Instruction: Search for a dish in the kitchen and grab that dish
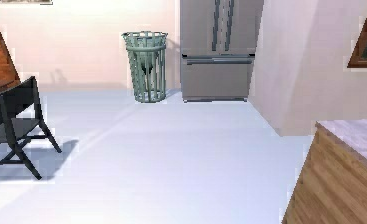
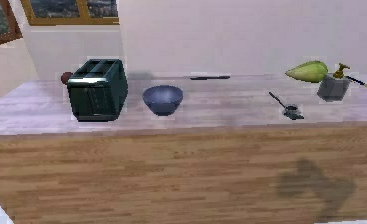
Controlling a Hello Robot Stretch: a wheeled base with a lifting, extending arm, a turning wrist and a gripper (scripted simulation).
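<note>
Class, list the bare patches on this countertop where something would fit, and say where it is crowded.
Bare: between the blue bowl and the small dark utensil; also the front strip left of the toaster. Crowded: around the soap dispenser.

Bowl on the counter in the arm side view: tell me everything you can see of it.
The bowl is dark blue, round and deep, smooth and glossy like glazed ceramic, with a narrow base. It stands upright, mouth up, on the pale countertop, just right of the dark toaster and apart from it.
</note>
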